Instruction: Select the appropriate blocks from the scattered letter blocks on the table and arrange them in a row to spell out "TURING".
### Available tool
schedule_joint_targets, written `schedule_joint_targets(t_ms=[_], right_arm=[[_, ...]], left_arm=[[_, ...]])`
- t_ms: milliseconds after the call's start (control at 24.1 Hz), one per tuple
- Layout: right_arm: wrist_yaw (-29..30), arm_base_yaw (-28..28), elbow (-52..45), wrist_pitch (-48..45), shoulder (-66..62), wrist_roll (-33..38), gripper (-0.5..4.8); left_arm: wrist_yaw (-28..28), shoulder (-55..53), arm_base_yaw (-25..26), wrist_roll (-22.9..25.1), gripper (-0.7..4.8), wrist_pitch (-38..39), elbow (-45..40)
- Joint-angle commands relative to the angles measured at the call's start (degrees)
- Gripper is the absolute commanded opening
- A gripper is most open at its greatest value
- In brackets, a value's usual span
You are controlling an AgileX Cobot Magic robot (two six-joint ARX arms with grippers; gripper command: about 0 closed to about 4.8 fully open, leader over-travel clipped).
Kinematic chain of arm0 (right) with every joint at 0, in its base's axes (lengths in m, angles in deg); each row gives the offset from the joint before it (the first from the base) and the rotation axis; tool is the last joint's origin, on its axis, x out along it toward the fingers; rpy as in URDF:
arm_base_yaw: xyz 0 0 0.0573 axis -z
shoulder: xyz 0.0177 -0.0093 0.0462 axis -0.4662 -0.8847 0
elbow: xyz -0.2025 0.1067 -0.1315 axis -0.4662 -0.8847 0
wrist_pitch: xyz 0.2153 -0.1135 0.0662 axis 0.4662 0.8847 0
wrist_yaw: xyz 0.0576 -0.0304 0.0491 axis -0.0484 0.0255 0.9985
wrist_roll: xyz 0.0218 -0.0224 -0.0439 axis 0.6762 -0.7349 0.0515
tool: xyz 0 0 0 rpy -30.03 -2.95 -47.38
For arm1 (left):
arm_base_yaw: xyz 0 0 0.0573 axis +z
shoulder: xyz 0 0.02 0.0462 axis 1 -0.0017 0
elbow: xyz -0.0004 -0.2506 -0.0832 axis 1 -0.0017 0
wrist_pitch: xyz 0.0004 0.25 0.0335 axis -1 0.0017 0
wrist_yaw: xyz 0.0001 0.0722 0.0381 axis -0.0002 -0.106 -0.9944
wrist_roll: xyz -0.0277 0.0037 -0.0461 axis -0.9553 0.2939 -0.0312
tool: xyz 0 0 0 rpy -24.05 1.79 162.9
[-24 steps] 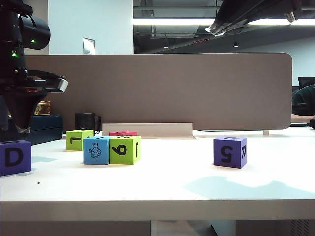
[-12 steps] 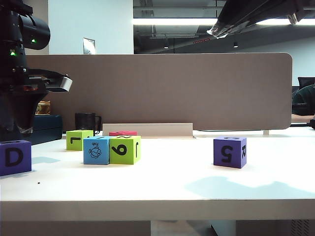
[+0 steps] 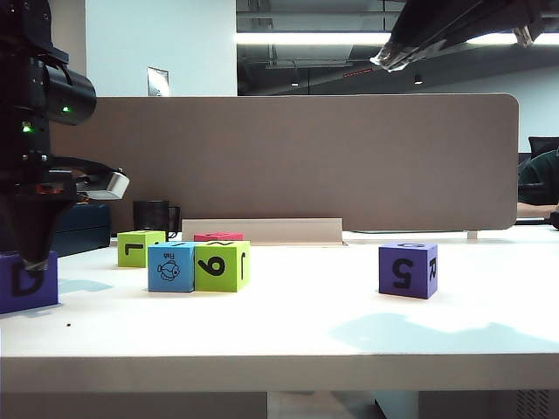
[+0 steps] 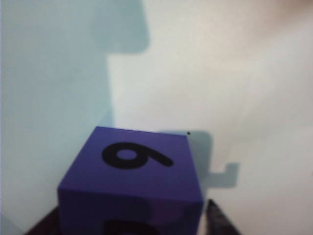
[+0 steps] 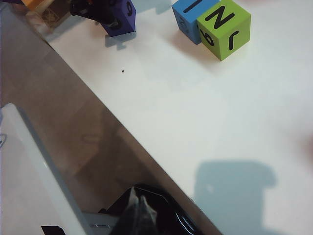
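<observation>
Left gripper [image 3: 33, 258]: we straddle the purple D block [image 4: 129, 181] at the table's [image 3: 288, 336] far left, jaws spread, each side of it, not yet clamped.
Why: so it can join the row, we judge.
Right gripper [image 5: 138, 211]: shut, empty, raised past the front edge.
Row: blue block [image 3: 171, 267] touches green block [image 3: 222, 265].
Room: open tabletop between the row and the other purple block [image 3: 408, 270].

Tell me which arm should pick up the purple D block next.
Left, probably. Its claw hangs open right over the purple D block at the table's left end, while the right claw is shut and raised far off.
</observation>
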Motion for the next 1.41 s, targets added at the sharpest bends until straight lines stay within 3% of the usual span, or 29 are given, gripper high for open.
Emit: schedule_joint_targets(t_ms=[41, 166, 456, 746, 1202, 1409], right_arm=[[0.1, -0.1, 0.2, -0.5, 0.1, -0.1, -0.01], [0.1, -0.1, 0.3, -0.5, 0.1, -0.1, -0.01], [0.1, -0.1, 0.3, -0.5, 0.1, -0.1, -0.01], [0.1, -0.1, 0.2, -0.7, 0.1, -0.1, -0.01], [0.1, -0.1, 0.2, -0.6, 0.1, -0.1, -0.01], [0.1, -0.1, 0.3, -0.7, 0.1, -0.1, -0.01]], left_arm=[[-0.2, 0.1, 0.0, -0.5, 2.67, -0.2, 0.0], [-0.1, 0.1, 0.0, -5.0, 2.42, -1.6, 0.0], [0.1, 0.1, -0.2, -17.5, 2.41, -5.7, 0.0], [6.1, 0.2, -1.7, -26.9, 2.41, -11.0, 0.2], [6.4, 0.1, -4.0, -32.2, 2.41, -19.1, 0.3], [6.3, 0.1, -4.0, -32.2, 2.41, -19.1, 0.3]])
